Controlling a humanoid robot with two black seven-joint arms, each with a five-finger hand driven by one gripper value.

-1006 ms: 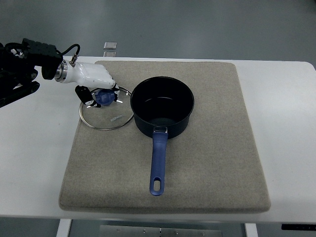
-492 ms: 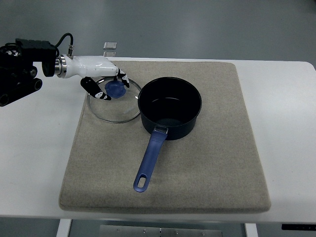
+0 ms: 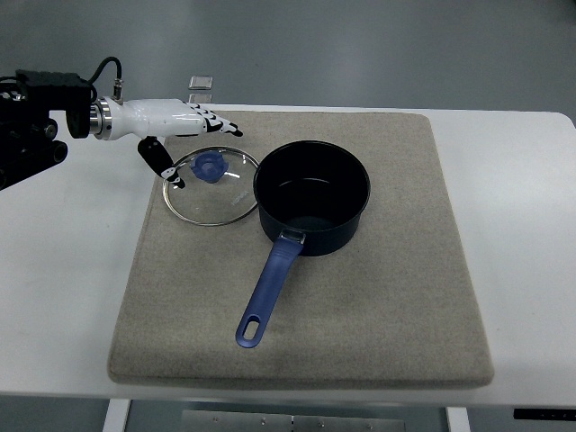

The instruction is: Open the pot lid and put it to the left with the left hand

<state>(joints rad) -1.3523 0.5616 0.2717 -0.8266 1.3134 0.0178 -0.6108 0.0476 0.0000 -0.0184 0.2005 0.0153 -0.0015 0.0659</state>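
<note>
The glass lid lies flat on the grey mat, its blue knob facing up and its metal rim touching or just beside the left wall of the dark blue pot. The pot stands open and uncovered, its blue handle slanting toward the near left across the mat. The left hand sits above and to the far left of the lid, its white palm turned along the mat's far edge. Its fingers are stretched out and spread, gripping nothing; the fingertips point toward the pot, just beyond the far side of the knob and apart from it. The thumb hangs down apart from the other fingers, its tip at the lid's left rim; contact there cannot be determined. The dark forearm enters from the left edge over the white table. A small clear block sits beyond the fingers at the table's far edge.
</note>
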